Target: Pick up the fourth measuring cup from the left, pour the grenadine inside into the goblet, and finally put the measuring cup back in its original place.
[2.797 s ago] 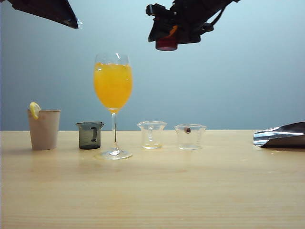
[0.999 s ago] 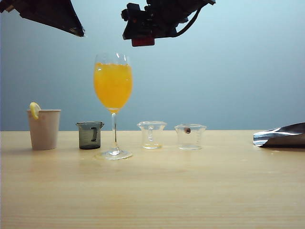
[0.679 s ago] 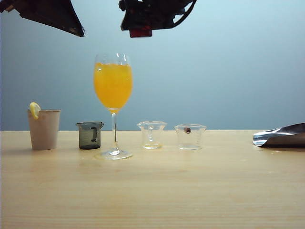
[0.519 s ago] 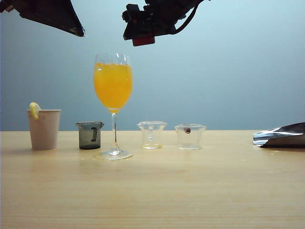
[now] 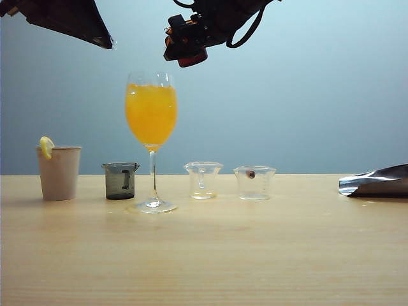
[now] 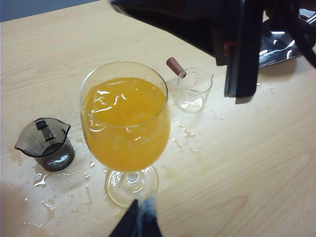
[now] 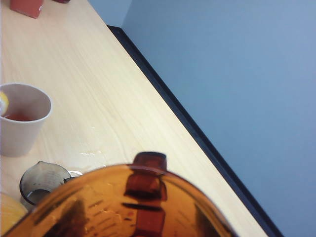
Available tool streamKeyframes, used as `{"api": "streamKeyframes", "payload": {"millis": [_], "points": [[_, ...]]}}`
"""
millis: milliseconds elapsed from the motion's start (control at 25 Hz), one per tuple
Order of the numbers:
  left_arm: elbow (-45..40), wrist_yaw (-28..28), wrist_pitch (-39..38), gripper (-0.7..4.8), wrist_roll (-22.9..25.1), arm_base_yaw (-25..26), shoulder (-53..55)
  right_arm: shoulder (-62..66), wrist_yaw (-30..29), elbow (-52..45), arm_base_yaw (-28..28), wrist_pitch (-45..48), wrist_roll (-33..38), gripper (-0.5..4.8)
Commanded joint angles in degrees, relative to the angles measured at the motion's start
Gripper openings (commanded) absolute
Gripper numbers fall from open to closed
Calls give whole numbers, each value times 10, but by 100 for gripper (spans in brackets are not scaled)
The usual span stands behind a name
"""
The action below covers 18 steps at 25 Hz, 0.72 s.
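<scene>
— Where's the small translucent amber-brown measuring cup [image 7: 133, 207]?
— Held aloft, tilted, above and just right of the goblet's rim, red showing inside.
— And the tall clear stemmed goblet [image 5: 151, 137]?
— Upright on its round foot — full of orange liquid.

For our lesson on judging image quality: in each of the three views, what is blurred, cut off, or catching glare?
Exterior view: sharp and evenly lit; right tool dark against the backdrop, metal scoop glinting. Left wrist view: highlights on the goblet; dark blurred arm across the top. Right wrist view: amber cup fills the foreground, soft and cropped; paper cup sharper.
</scene>
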Motion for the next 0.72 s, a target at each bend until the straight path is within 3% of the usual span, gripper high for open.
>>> {"api": "streamKeyframes", "payload": {"millis": [40,719], "points": [[2,0,5,-5,-2,1,-1,-4,-4,3,1,14,-36,98],[2,0,5,-5,-2,1,-1,6,-2,3,5,35,-148,98]]}}
